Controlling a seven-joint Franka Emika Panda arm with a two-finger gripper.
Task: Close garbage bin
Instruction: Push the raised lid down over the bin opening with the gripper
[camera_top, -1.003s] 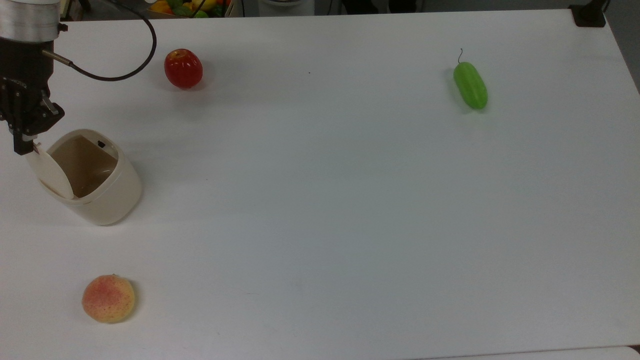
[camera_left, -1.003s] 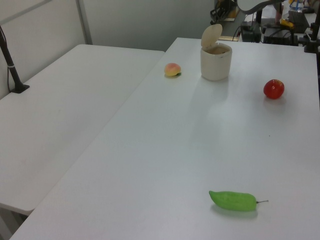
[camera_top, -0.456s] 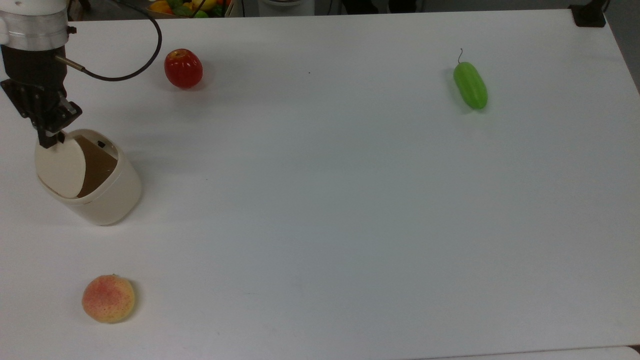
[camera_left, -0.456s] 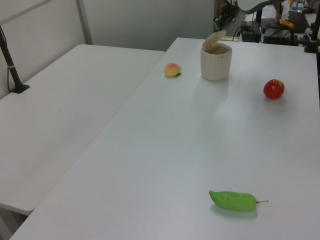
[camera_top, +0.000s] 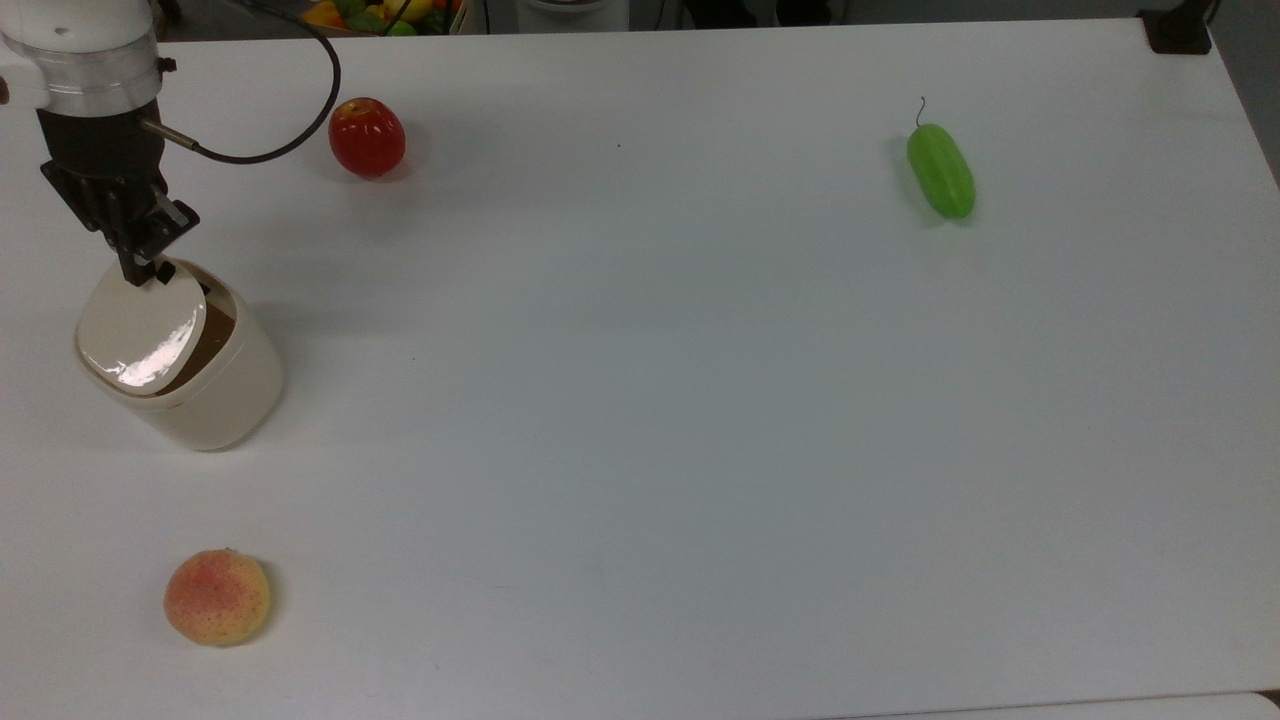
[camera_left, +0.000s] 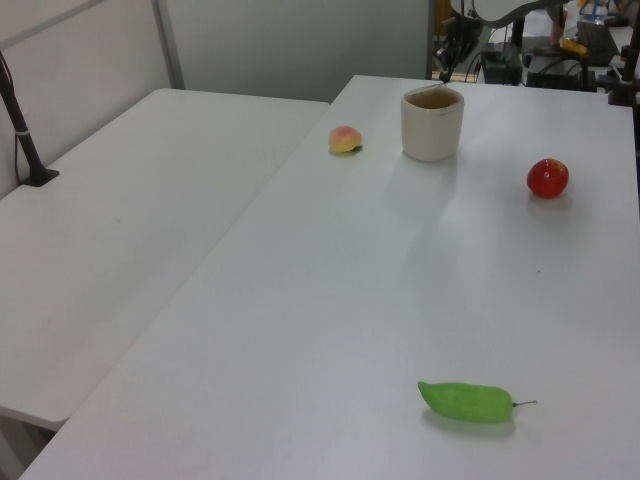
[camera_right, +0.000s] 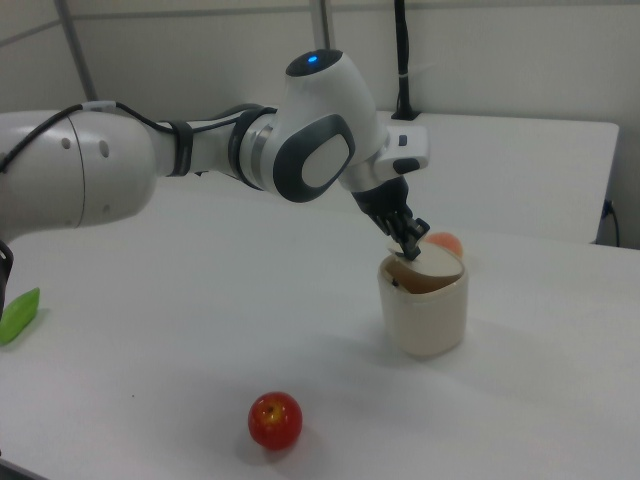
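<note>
The garbage bin (camera_top: 215, 395) is a cream-beige tub at the top view's left, also seen at the far end of the table in the left view (camera_left: 432, 128) and near the middle of the right view (camera_right: 425, 312). Its flat lid (camera_top: 140, 325) lies tilted low over the mouth. A dark gap stays open along the lid's edge toward the top view's right. My gripper (camera_top: 138, 270) is shut, and its tips press on the lid's raised far edge (camera_right: 436, 262). The gripper (camera_right: 410, 243) comes down at a slant from the white arm.
A red apple (camera_top: 367, 137) sits beyond the bin, a peach (camera_top: 217, 597) in front of it, and a green cucumber (camera_top: 940, 170) far to the top view's right. A black cable (camera_top: 300, 120) loops off the wrist. A second table (camera_left: 120, 220) adjoins in the left view's left.
My gripper has moved toward the top view's right over the bin. The lid has swung down from upright to nearly flat.
</note>
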